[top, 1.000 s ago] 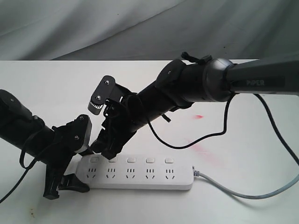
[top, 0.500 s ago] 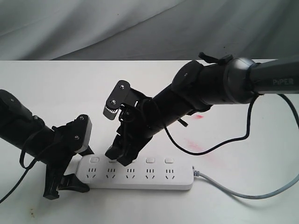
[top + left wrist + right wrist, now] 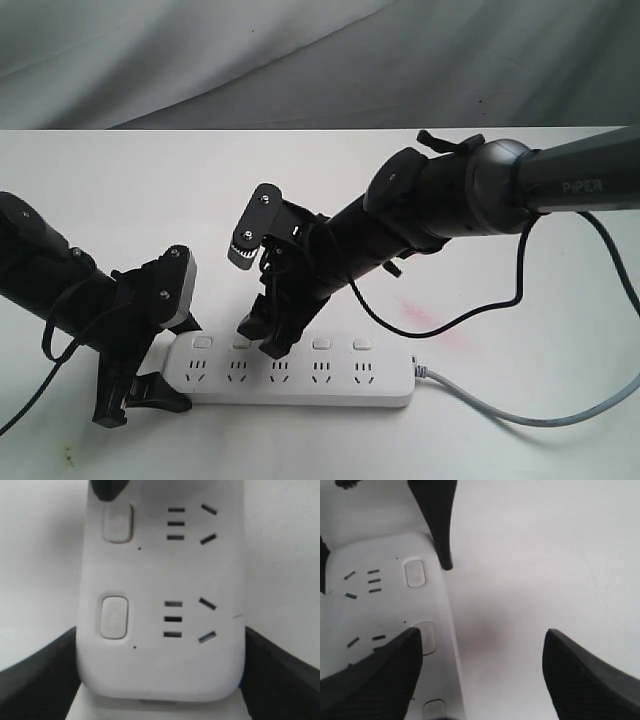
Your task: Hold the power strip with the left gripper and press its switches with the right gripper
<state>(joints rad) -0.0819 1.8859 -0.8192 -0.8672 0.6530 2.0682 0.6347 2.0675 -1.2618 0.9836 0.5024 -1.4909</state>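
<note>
The white power strip (image 3: 330,385) lies along the table's front. My left gripper (image 3: 172,362) is shut on its rounded left end, one black finger against each long side (image 3: 160,645). My right gripper (image 3: 262,338) stands open above the row of switches. One of its fingertips (image 3: 272,348) hides the third switch from the left; whether it touches is unclear. The first switch (image 3: 114,617) and second switch (image 3: 117,522) show bare in the left wrist view. In the right wrist view, one finger (image 3: 380,680) overlaps the strip (image 3: 380,555) and the other hangs over bare table.
The strip's grey cord (image 3: 520,412) runs off to the right. A thin black cable (image 3: 450,318) loops under the right arm. Faint red stains (image 3: 420,315) mark the white table (image 3: 100,180). Grey cloth (image 3: 300,50) hangs behind.
My right gripper has moved rightward along the strip and lower, from above the first two switches to the third. The left gripper and the strip have stayed put.
</note>
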